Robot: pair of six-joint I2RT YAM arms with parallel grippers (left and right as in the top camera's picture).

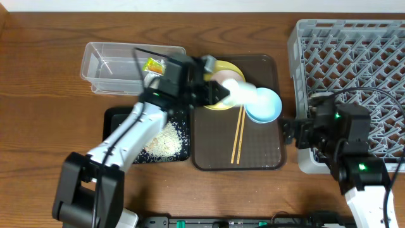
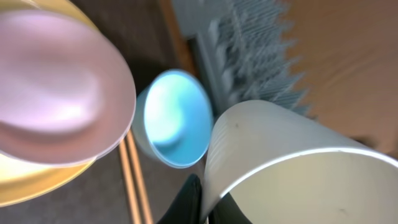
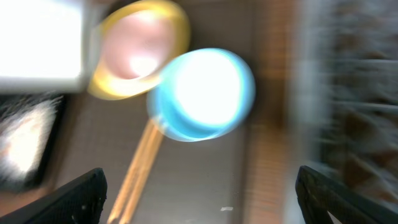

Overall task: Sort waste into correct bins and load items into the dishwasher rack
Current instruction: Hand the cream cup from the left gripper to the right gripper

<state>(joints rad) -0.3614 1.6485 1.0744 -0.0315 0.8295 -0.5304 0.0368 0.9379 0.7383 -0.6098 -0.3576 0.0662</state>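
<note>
Left gripper (image 1: 218, 93): clenched on the small white cup (image 2: 280, 168); 2 dark fingertips are seen, one on each side of the wall.
Cup position: held above the brown serving tray (image 1: 266, 158), between the white-pinkish bowl (image 2: 56, 93) and the light blue bowl (image 1: 264, 104), apparently tilted rather than upright.
Slip risk: the smooth, rounded wall is pinched near the rim, so the cup could be twisted or dropped if it is swung quickly.
Collision risk: the blue bowl lies just beside the cup, toward the dishwasher rack (image 1: 354, 57); it could be clipped and shoved if the cup is carried low.
Stack risk: the pinkish bowl rests on the yellow plate (image 2: 37, 183), near the wrist, and could be nudged off centre.
Chopsticks (image 1: 238, 136): 2 lie together below the bowls and could be scattered by a pushed bowl.
Right gripper (image 1: 291, 134): spread wide and empty, between tray and rack; the 2 arms could be brought into contact there.
Release risk: a tilted cup could be wedged or toppled among the pegs.
</note>
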